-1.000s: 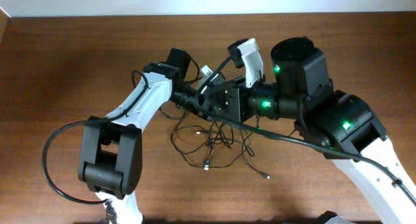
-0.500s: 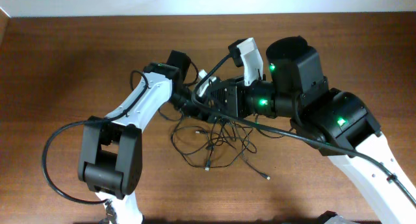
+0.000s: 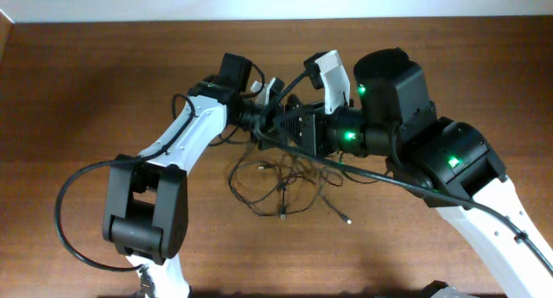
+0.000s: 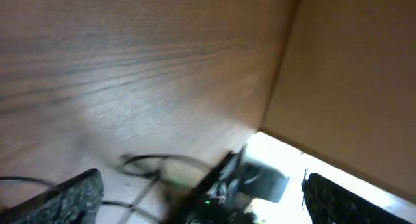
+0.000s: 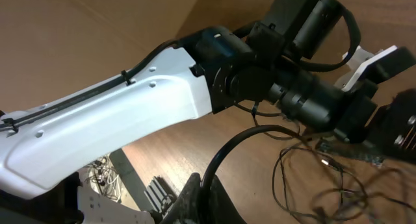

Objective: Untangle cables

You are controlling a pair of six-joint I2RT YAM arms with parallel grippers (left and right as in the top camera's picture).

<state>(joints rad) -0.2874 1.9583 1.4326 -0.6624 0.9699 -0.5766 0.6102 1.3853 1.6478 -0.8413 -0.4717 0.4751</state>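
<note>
Hovering above the wooden table [image 3: 86,73], the left claw [image 4: 201,188] stands released, its fingers spread wide with nothing between them. The right claw [image 5: 198,199], just beside it, is clenched, and a black strand of the cables [image 3: 276,184] arcs out from its tips. The rest of the bunch lies in loose loops on the wood below both claws, small plugs at the outer ends.

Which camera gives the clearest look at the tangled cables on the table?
Overhead: the cables lie as loose loops with plug ends visible, their upper part hidden under the arms. Left wrist catches only a blurred loop; right wrist shows a few thin strands at its lower right.
</note>
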